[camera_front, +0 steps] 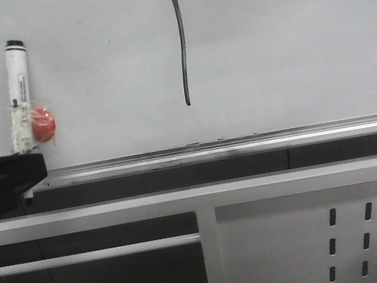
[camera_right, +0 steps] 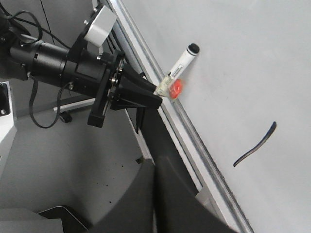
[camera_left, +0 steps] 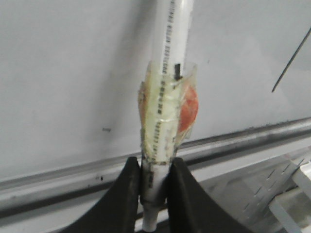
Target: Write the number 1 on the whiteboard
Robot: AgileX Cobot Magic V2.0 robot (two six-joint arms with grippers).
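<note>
Whiteboard [camera_front: 287, 39] — number 1 [camera_front: 180, 42] drawn, near-vertical | left pincer [camera_left: 154, 182] clamped on marker pen [camera_front: 18, 89], upright, well left of stroke | right pincer [camera_right: 155, 194] — shut, empty

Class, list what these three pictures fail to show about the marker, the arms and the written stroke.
- Marker lower end: front view, hidden behind the left gripper.
- Marker print: left wrist view, too blurred to read.
- Number 1: left wrist view, cut by the edge.
- Right gripper: front view, out of frame.
</note>
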